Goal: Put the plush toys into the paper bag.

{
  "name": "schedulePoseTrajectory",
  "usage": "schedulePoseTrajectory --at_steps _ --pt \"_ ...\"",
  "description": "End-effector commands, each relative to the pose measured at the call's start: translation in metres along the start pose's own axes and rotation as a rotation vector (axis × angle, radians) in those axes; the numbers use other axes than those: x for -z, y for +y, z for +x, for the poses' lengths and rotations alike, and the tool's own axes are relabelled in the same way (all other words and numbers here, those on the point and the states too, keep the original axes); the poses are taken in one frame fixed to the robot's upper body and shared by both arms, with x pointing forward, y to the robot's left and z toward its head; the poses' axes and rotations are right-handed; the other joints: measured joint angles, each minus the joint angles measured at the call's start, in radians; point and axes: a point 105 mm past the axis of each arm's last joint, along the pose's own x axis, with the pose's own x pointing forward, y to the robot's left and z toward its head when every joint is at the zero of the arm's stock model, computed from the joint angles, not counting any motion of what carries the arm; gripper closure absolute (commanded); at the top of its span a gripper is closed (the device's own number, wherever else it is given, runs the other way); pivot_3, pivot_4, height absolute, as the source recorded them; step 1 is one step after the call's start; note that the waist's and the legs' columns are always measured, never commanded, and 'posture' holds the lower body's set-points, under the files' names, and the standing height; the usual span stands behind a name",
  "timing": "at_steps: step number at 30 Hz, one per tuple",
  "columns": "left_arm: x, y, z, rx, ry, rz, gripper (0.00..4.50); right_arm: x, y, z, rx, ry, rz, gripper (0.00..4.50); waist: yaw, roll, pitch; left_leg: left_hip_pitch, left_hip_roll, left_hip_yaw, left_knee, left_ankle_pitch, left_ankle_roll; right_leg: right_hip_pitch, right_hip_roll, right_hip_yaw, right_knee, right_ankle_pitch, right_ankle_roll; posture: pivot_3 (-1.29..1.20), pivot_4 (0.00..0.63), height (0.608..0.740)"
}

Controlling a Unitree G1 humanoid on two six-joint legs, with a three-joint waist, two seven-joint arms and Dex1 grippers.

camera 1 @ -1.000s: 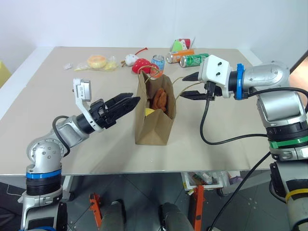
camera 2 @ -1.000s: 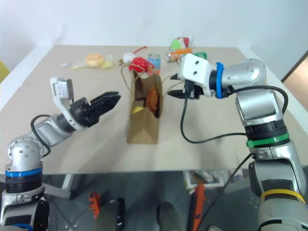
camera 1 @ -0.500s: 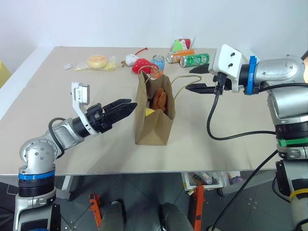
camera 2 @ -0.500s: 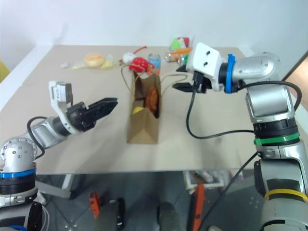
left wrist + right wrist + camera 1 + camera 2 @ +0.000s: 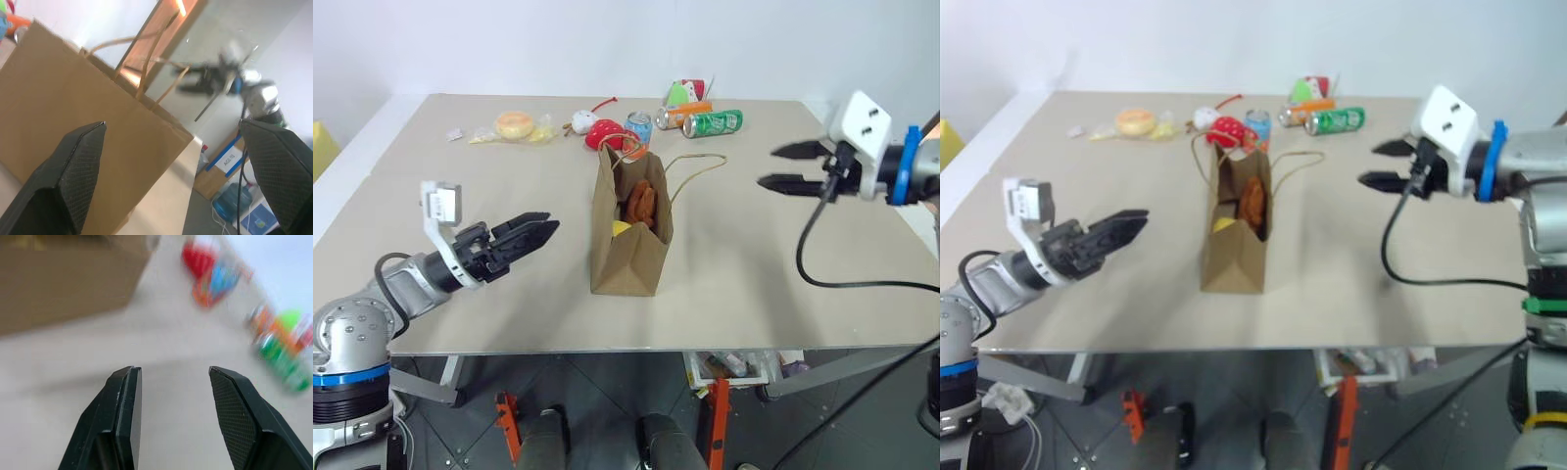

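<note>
Hovering empty and parted either side of the bag [image 5: 628, 230]: left gripper [image 5: 536, 233], right gripper [image 5: 781, 166]; toys [image 5: 638, 204] sitting inside.

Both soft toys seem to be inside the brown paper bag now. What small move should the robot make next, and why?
Probably just ease both arms further from the bag. The fuzzy brown plush toy and the yellow-ended white plush toy lie inside the upright brown kraft paper bag. The left end effector and the right end effector are open, empty and apart from the bag, so nothing seems left to grasp.
</note>
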Motion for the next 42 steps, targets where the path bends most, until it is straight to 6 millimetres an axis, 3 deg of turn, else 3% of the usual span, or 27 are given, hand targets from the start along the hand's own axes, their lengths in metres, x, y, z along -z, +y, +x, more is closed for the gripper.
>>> schedulePoseTrajectory --at_steps 1,4,6,19,27,37,42 --pt "-0.003 -0.015 -0.004 0.062 -0.002 0.027 0.0 0.017 0.03 0.011 -0.092 -0.007 0.099 2.66 -0.003 0.0 0.0 0.0 0.0 0.0 0.0 0.0 0.0 0.0 0.0 0.0 0.0 0.0 0.0 0.0 0.15 0.74" --pt "0.006 -0.013 -0.007 0.041 0.045 0.064 0.0 0.025 0.053 0.028 -0.152 -0.022 0.157 3.91 -0.007 0.0 0.0 0.002 0.001 0.0 -0.001 0.0 0.0 0.0 0.001 0.001 0.0 0.0 0.0 0.0 0.15 0.74" --pt "0.012 -0.01 -0.009 0.024 0.08 0.089 0.0 0.028 0.066 0.039 -0.185 -0.036 0.188 4.36 -0.007 0.0 0.0 0.002 0.001 0.0 -0.001 0.0 0.0 0.0 0.002 0.001 0.001 0.001 -0.001 0.0 0.15 0.74" --pt "0.017 -0.003 -0.016 -0.004 0.118 0.165 0.0 0.008 0.109 0.098 -0.332 -0.103 0.159 4.36 -0.004 0.0 0.0 0.002 0.001 0.0 0.002 -0.001 -0.001 0.0 0.002 0.0 0.001 0.003 -0.001 0.0 0.15 0.74" --pt "0.017 0.007 -0.038 -0.071 0.174 0.192 0.0 -0.044 0.136 0.139 -0.431 -0.24 0.106 4.36 -0.009 0.0 0.0 0.002 0.003 0.0 0.0 0.0 -0.001 -0.001 0.004 0.0 0.001 0.004 -0.002 0.0 0.15 0.74" --pt "-0.006 0.017 -0.055 -0.176 0.131 0.319 0.0 -0.083 0.183 0.175 -0.554 -0.329 0.079 4.36 -0.003 -0.001 -0.001 0.001 0.004 0.001 -0.001 -0.001 -0.002 -0.001 0.001 -0.002 0.0 0.002 -0.003 0.0 0.15 0.74" --pt "-0.022 0.027 -0.058 -0.245 0.06 0.419 0.0 -0.101 0.18 0.21 -0.433 -0.347 0.074 4.36 -0.004 -0.001 -0.001 0.001 0.005 0.001 -0.004 -0.001 -0.002 -0.003 0.003 -0.003 0.001 0.004 -0.005 0.0 0.15 0.74"
